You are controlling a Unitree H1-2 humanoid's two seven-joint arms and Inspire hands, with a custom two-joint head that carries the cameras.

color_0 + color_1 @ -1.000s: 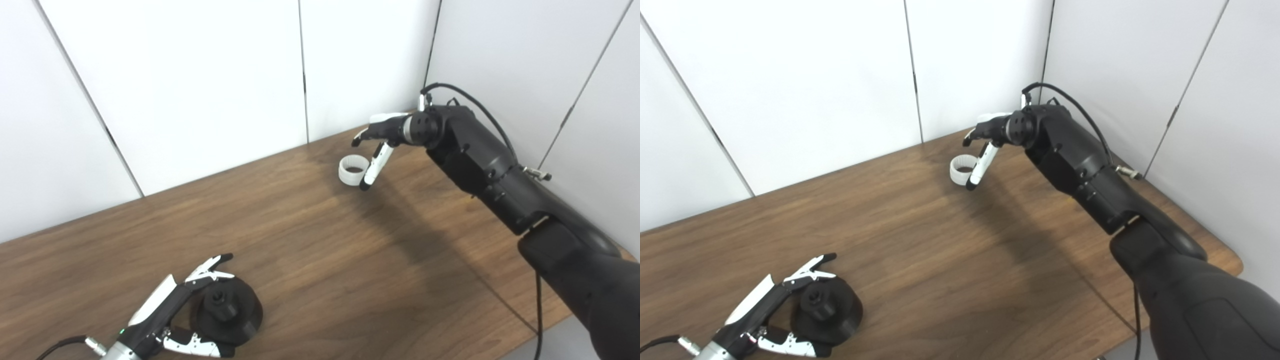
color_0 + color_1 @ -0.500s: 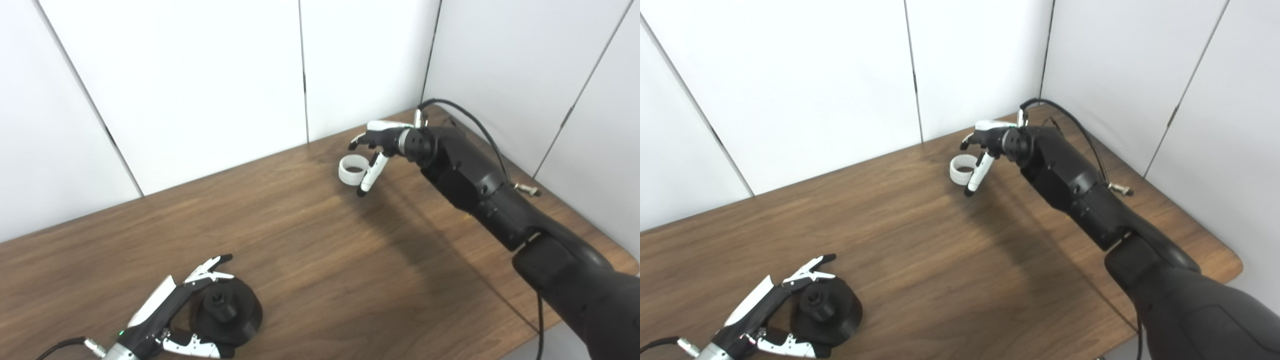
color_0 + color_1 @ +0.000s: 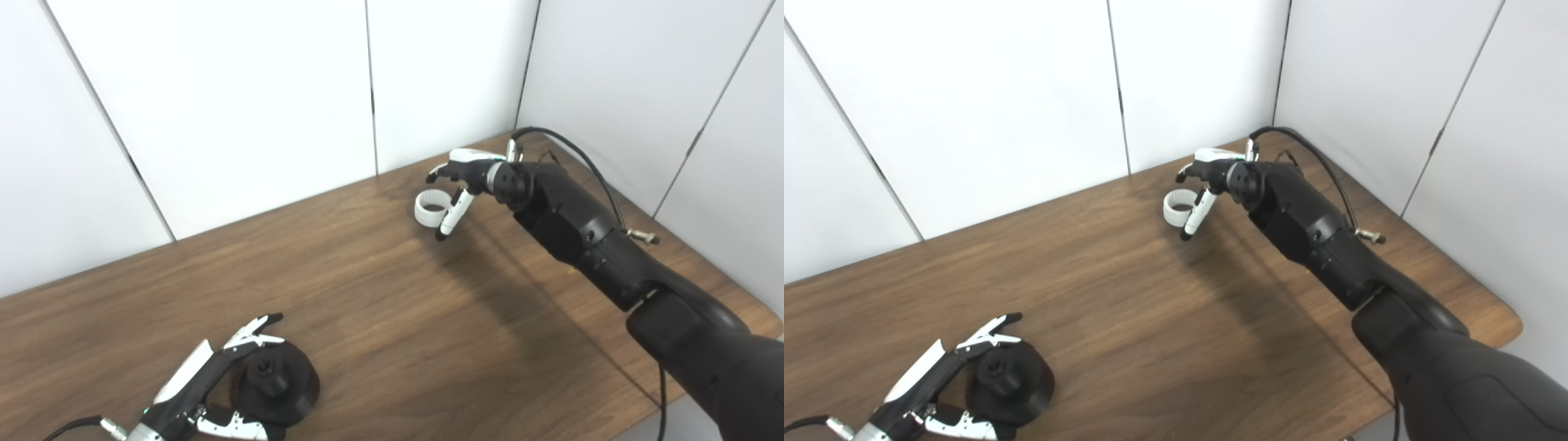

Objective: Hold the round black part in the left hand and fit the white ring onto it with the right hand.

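Note:
The round black part (image 3: 278, 386) lies on the wooden table (image 3: 380, 318) at the near left, hub upward. My left hand (image 3: 202, 401) is around its left side, fingers spread on either side of it, gripping it. The white ring (image 3: 429, 209) lies on the table at the far side near the wall. My right hand (image 3: 459, 184) hovers just right of and above the ring, fingers apart, thumb pointing down beside the ring's right edge. Both also show in the right eye view: the ring (image 3: 1176, 209) and the right hand (image 3: 1206, 184).
White wall panels (image 3: 245, 92) close the table at the back and on the right. A cable (image 3: 569, 147) loops over my right forearm. The table's right edge (image 3: 735, 294) runs close behind the right arm.
My right arm has lowered toward the table and the hand has come down a little closer to the ring. The left hand and black part have shifted slightly down in the picture.

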